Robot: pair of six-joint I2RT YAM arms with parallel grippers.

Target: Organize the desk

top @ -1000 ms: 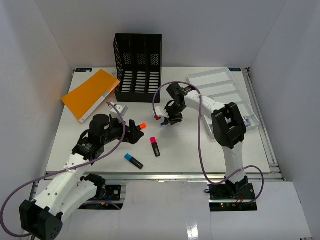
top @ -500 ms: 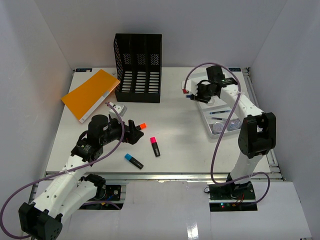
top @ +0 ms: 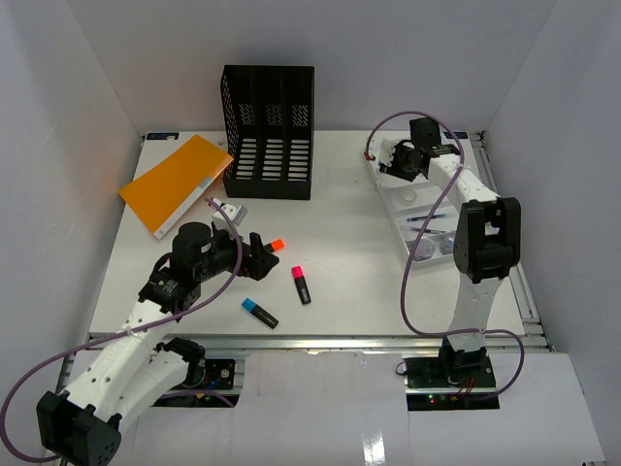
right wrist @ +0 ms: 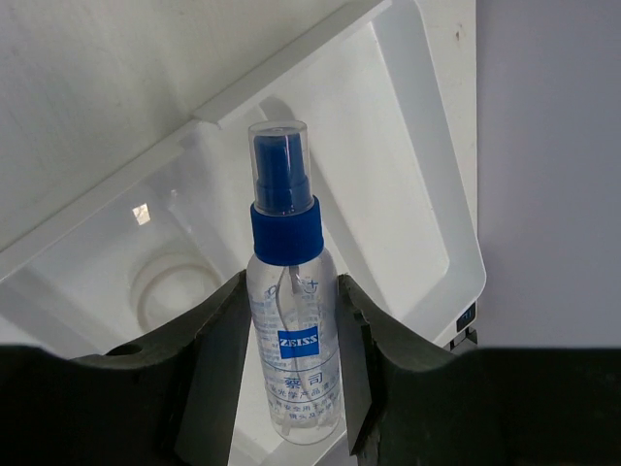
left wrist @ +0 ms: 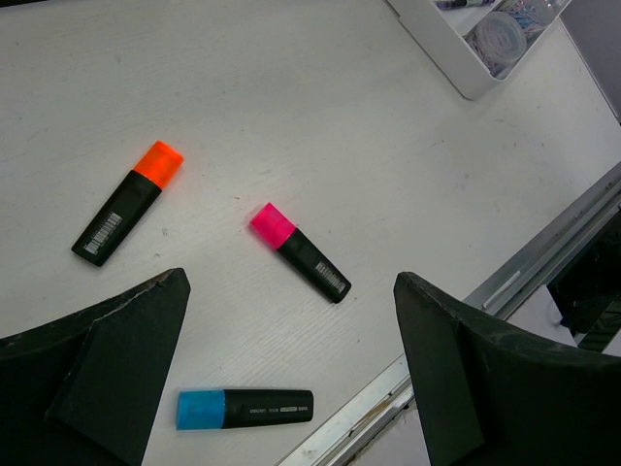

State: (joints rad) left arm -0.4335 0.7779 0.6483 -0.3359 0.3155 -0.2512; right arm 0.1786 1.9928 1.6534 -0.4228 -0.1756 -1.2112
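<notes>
The white desk (top: 359, 262) holds three highlighters: orange (left wrist: 126, 204), pink (left wrist: 299, 252) and blue (left wrist: 245, 408). My left gripper (left wrist: 291, 282) is open and empty, hovering above them; in the top view it (top: 260, 250) is just left of the orange one (top: 276, 245). My right gripper (right wrist: 289, 330) is shut on a clear spray bottle (right wrist: 289, 320) with a blue cap. It holds the bottle tilted, cap to the left, above the far compartment of the white tray (right wrist: 427, 146). In the top view the right gripper (top: 396, 163) is at the tray's far end.
A black file rack (top: 269, 131) stands at the back. An orange notebook (top: 175, 183) lies at the far left, a small white object (top: 228, 209) beside it. The tray (top: 480, 209) holds pens and round containers. A metal rail (top: 320, 340) runs along the near edge.
My right arm has carried the spray bottle from the middle of the desk back and right to the far end of the tray. The left arm has not moved.
</notes>
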